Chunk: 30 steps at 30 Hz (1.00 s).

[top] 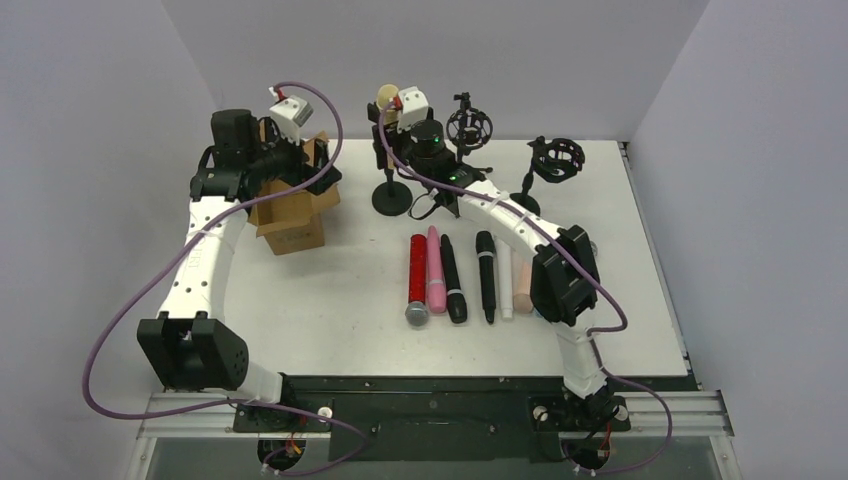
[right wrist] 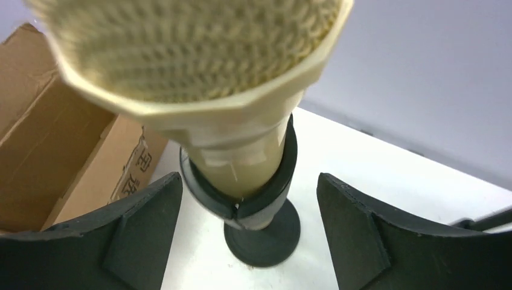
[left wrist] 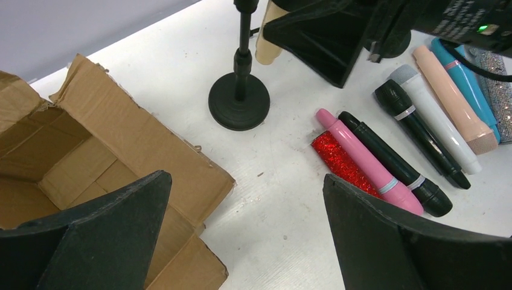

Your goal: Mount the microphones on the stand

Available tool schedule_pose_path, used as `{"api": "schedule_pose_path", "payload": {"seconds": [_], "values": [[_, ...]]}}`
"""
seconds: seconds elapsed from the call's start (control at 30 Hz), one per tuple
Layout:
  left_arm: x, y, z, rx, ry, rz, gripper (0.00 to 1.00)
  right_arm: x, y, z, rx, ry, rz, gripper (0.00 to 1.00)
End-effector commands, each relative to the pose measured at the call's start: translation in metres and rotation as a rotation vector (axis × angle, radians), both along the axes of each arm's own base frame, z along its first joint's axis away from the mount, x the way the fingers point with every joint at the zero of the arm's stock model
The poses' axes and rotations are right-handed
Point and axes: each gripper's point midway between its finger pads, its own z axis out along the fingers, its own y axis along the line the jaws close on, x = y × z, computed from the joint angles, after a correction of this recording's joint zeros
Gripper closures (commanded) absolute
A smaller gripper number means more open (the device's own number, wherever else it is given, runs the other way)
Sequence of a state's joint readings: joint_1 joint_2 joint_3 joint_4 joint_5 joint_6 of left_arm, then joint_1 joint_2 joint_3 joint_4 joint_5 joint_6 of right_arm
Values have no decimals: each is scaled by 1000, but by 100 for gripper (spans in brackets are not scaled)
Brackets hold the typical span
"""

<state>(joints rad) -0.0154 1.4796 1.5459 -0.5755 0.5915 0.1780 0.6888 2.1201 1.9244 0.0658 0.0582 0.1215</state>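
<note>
White tabletop [top: 340, 320] and plain grey walls are framing what I am watching. The cream-yellow microphone [right wrist: 199, 72] is sitting head-up in the black clip [right wrist: 285, 158] of the nearest stand [left wrist: 240, 103], tilting a little. The right gripper [right wrist: 249, 199] is hanging around it with its fingers spread wide, touching neither microphone nor clip. The left gripper [left wrist: 246, 181] is hovering with its fingers equally wide and holding nothing, over the edge of the cardboard box [left wrist: 121, 151]. The other microphones are lying side by side on the table: red [top: 417, 275], pink [top: 435, 270], two black [top: 453, 280] [top: 486, 275], white [top: 505, 285] and peach [top: 522, 290], with teal [left wrist: 465, 78] and glittery [left wrist: 492, 78] ones showing only from the left wrist. Two shock-mount stands [top: 469, 128] [top: 556, 160] are waiting empty. I am judging the main risk to be the retreat. If a finger brushes the broad head while the right arm is pulling away, the narrow-based stand could tip or the microphone could lift out of the clip. The clip is showing a split at its front, so I am not sure how firmly it is holding. As for writing, the box side is carrying printed characters I cannot read with confidence. White lettering on the right arm's black housing is too small to make out.
</note>
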Motion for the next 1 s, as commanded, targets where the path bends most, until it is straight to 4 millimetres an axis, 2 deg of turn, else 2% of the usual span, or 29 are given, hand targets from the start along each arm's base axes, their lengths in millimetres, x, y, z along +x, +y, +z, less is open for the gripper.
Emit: {"api": "schedule_pose_path", "payload": {"seconds": [0.0, 0.1, 0.23, 0.3, 0.33, 0.37, 0.4, 0.43, 0.47, 0.5, 0.53, 0.57, 0.6, 0.77, 0.97], "values": [[3, 15, 17, -22, -59, 34, 4, -39, -28, 67, 38, -28, -34, 22], [3, 19, 17, -47, -43, 40, 4, -57, -45, 61, 16, 29, -52, 21], [3, 24, 17, -55, -38, 50, 4, -91, -74, 41, 0, 104, -84, 20], [3, 25, 17, -61, -35, 51, 4, -113, -84, 23, 24, 153, -91, 20], [3, 25, 18, -68, -33, 54, 4, -129, -88, 8, 11, 179, -88, 22], [3, 24, 19, -74, -34, 51, 4, -140, -93, -20, -16, 226, -98, 26], [2, 23, 20, -84, -30, 53, 4, -152, -93, -23, -21, 229, -96, 32], [2, 22, 20, -94, -28, 44, 4, -162, -99, -42, -40, 264, -109, 35], [1, 20, 20, -107, -20, 38, 4, -171, -97, -54, -50, 285, -101, 41], [1, 19, 19, -113, -18, 37, 4, -181, -101, -73, -55, 323, -102, 44], [0, 17, 19, -124, -12, 34, 4, -188, -100, -82, -58, 338, -94, 50], [0, 17, 17, -127, -9, 32, 4, -195, -103, -97, -61, 365, -95, 51], [-1, 16, 17, -134, -7, 29, 4, -200, -102, -103, -62, 376, -89, 53], [-6, 14, 11, -139, 2, 19, 4, -223, -96, -143, -110, 425, -73, 51], [-11, 14, 12, -121, -14, 8, 4, -229, -86, -164, -150, 446, -59, 50]]}}
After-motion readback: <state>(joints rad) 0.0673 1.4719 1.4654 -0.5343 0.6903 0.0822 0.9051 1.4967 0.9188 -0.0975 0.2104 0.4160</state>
